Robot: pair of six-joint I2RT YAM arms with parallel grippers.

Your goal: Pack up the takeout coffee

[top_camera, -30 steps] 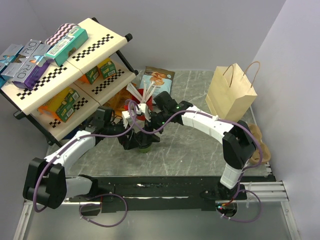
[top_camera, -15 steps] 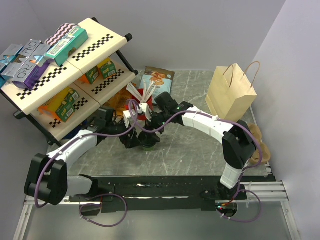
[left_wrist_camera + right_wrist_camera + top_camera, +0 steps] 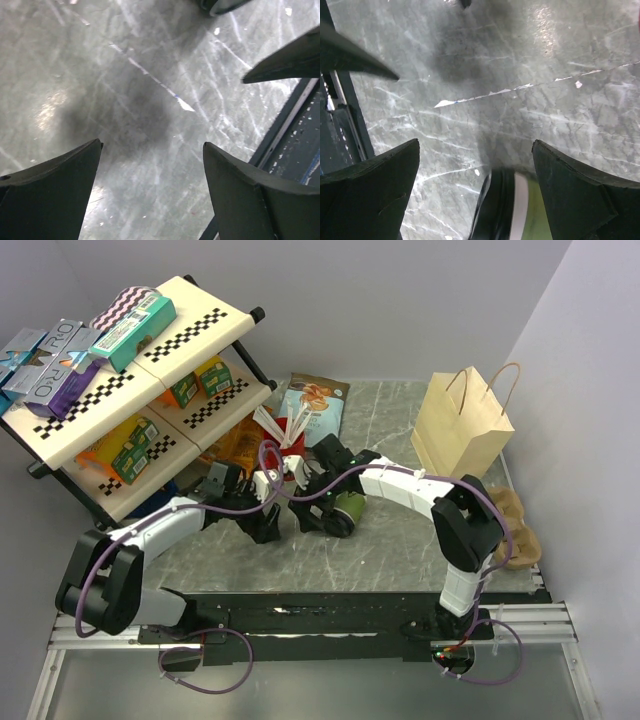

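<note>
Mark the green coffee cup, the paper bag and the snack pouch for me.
green coffee cup (image 3: 350,508), top view, green side wall.
paper bag (image 3: 458,430), top view, front face.
snack pouch (image 3: 313,400), top view, printed front.

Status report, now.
Left hand open, empty. Right hand open. Dark-green paper cup with black plastic lid tipped over between its jaws, ungripped. Nothing blocking the brown paper bag.
</note>
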